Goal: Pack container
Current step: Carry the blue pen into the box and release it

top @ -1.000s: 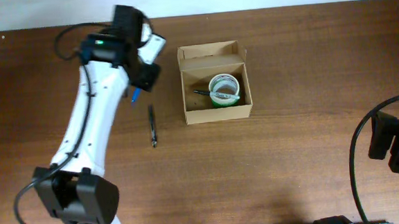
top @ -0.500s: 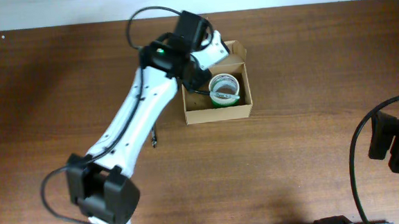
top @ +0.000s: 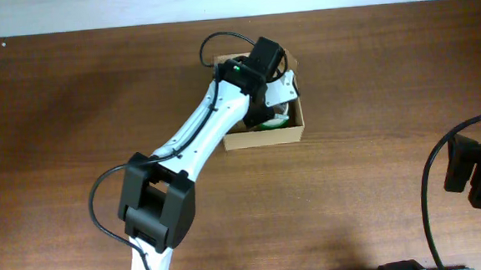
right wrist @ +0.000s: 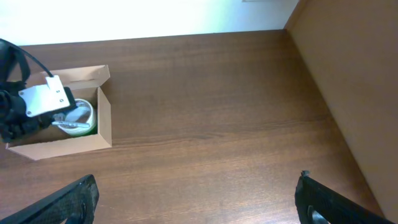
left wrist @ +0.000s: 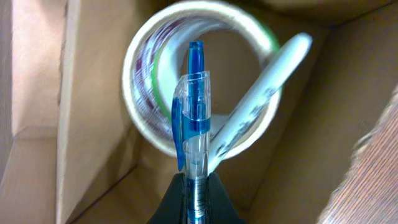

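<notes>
Two fingers of the left gripper [left wrist: 198, 190] should part only once the blue pen [left wrist: 194, 118] is low, laid beside the tape roll [left wrist: 144, 118] and white marker [left wrist: 264, 93]. At present they are clamped on the pen's barrel, over the roll, inside the box [top: 262, 139] on the table's far half

No readable lettering shows on the container [top: 274, 136] or blue pen [left wrist: 194, 118].

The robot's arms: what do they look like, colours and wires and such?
The left arm has white tube links, boxy black joints, a small green light and looping black cables. The right arm looks black and white, with a thick black cable; its fingers are black too.
</notes>
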You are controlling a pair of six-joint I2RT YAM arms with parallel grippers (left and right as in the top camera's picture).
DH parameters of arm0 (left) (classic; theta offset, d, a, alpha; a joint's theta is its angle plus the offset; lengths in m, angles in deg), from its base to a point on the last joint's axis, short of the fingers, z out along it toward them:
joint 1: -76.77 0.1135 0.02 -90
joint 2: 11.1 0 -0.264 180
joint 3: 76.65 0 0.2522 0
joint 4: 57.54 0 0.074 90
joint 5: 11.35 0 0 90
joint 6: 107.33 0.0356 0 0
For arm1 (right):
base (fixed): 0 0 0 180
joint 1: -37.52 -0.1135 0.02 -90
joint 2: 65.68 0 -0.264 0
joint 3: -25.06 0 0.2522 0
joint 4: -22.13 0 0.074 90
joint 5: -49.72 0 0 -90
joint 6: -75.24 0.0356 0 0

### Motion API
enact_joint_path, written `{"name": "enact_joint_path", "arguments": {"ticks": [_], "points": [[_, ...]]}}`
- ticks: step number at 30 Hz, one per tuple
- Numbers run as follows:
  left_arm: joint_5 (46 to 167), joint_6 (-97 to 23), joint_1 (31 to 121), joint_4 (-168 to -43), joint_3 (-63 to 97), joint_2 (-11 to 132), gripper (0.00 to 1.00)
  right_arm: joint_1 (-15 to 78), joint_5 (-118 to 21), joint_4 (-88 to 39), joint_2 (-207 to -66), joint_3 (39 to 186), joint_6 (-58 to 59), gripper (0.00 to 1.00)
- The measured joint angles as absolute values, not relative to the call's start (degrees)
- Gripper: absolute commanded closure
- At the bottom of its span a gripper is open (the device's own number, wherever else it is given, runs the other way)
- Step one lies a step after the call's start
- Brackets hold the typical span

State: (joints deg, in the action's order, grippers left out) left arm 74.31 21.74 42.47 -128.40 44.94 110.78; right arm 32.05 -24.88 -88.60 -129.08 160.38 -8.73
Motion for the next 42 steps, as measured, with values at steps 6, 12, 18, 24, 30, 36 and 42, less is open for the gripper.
{"name": "enact_joint_path", "arguments": {"ticks": [6, 12, 18, 24, 30, 36, 42], "points": [[74.31, 22.35, 40.81, -127.18, 44.92, 110.85, 0.98, 32.05, -24.86, -88.60, -129.93, 160.38, -8.73, 0.01], [74.61, 22.38, 40.50, -127.16, 44.94, 110.85, 0.98, 32.05, -24.88, -88.60, -131.18, 160.38, -8.73, 0.01], [76.19, 22.59, 40.50, -127.18, 44.94, 110.85, 0.42, 32.05, -24.88, -88.60, -131.20, 160.38, -8.71, 0.01], [76.73, 22.64, 40.50, -127.18, 44.94, 110.85, 0.19, 32.05, -24.86, -88.60, -131.22, 160.38, -8.73, 0.01], [76.69, 22.77, 40.50, -126.92, 44.92, 110.85, 0.17, 32.05, -24.86, -88.60, -131.22, 160.38, -8.71, 0.01], [70.07, 22.77, 40.52, -121.93, 44.92, 110.85, 0.16, 32.05, -24.86, -88.60, -131.22, 160.38, -8.71, 0.01], [64.03, 22.77, 41.00, -119.46, 46.25, 110.89, 0.18, 32.05, -24.88, -88.60, -131.20, 160.38, -8.71, 0.01]]}}
